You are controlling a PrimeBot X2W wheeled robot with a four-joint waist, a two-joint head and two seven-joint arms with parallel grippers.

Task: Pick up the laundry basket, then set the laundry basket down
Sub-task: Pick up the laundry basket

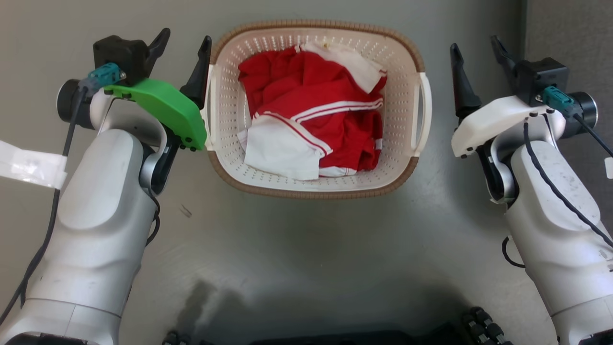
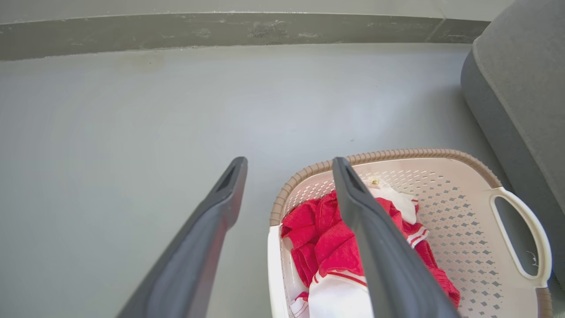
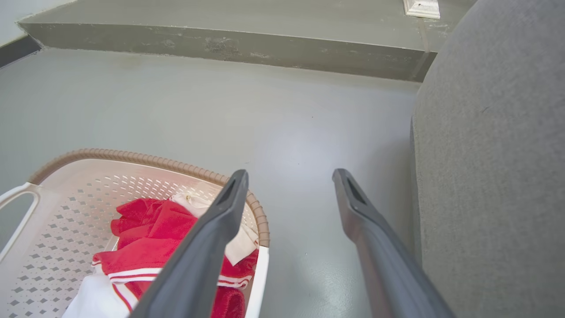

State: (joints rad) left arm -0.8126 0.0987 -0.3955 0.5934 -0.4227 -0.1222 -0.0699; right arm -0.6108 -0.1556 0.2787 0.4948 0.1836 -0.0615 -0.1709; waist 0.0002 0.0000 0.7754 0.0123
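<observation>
While both end effectors flank it empty, the cream-white perforated plastic laundry basket (image 1: pixel 225 96) rests on the smooth grey floor (image 1: pixel 306 239) at upper centre of the head view, not yet lifted. We see the left end effector (image 1: pixel 186 40) with its fingers apart, the inner one just beside the white left handle (image 1: pixel 210 105); whether it touches we cannot tell. The right end effector (image 1: pixel 474 45), likewise spread and holding nothing, stands clearly apart from the white right handle (image 1: pixel 424 110). We judge this asymmetry the main hazard: an uneven grip would tilt the basket and let the crumpled red-and-white garment (image 1: pixel 311 110) slide. The handles are thin, glossy loops, likely slippery between long tapered dark fingers, and the thin holed walls may flex under a squeeze. The brown woven-look rim (image 1: pixel 316 23) is ribbed. At the right of the right wrist view, a grey fabric-covered furniture piece (image 3: pixel 494 154) crowds that arm.
</observation>
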